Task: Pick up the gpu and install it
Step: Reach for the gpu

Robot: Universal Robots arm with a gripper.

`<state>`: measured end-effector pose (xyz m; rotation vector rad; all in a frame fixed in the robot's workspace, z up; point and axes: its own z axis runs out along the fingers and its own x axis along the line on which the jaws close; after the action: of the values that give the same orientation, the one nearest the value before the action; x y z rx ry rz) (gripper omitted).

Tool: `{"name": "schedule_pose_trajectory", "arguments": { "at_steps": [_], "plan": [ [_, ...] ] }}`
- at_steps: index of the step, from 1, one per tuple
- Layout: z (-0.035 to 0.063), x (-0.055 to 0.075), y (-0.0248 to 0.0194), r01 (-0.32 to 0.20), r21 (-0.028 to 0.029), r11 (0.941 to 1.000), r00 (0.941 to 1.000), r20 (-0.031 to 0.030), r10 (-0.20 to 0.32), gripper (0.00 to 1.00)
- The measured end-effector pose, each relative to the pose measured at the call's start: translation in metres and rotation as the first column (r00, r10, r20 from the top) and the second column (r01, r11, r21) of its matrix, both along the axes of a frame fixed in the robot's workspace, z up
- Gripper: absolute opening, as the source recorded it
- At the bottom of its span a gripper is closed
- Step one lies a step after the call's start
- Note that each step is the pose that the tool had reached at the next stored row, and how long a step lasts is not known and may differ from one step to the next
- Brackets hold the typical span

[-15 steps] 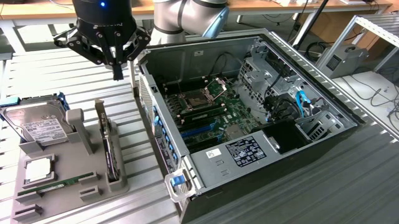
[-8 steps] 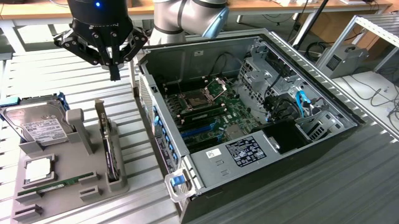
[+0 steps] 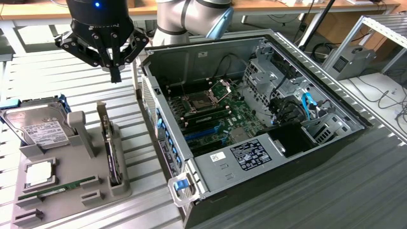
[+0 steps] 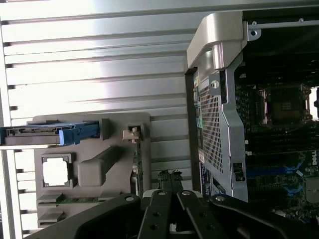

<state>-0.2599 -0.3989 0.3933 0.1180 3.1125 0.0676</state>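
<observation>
Black multi-link gripper [image 3: 115,75] up high over slatted metal table [image 3: 51,76], fingers pressed together, pinching nothing. Not yet picked: gpu [image 3: 114,157], thin green circuit board w/ black cooler and silver bracket, stood on its long edge in a slot of grey plastic parts tray [image 3: 66,207]. Sits below hand and offset fwd, away from arm base. Long axis runs straight out from under fingertips, approx parallel to near wall of open black-and-silver pc case [image 3: 222,164]. Bracket end looks nearest hand. Case just beside tray on one flank of hand, lid off, motherboard exposed. On other flank: silver hard drive w/ white label [image 3: 38,131] in blue caddy. Farther along tray: square cpu chip [image 3: 39,174] and narrow green RAM stick [image 3: 57,188]. Lab benches, cables beyond.
</observation>
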Motion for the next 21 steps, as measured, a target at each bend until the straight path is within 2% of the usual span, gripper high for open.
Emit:
{"name": "schedule_pose_trajectory", "arguments": {
  "at_steps": [6,13,21],
  "plan": [
    [0.0,0.0,-0.0013,0.0,-0.0005,1.0,1.0,0.0,0.0,0.11],
    [-0.0001,0.0,-0.0061,0.0,-0.0017,1.0,1.0,0.0001,0.0,0.11],
    [-0.0001,0.0,-0.0083,0.0,-0.0018,1.0,1.0,0.0,0.0,0.11]
  ]
}}
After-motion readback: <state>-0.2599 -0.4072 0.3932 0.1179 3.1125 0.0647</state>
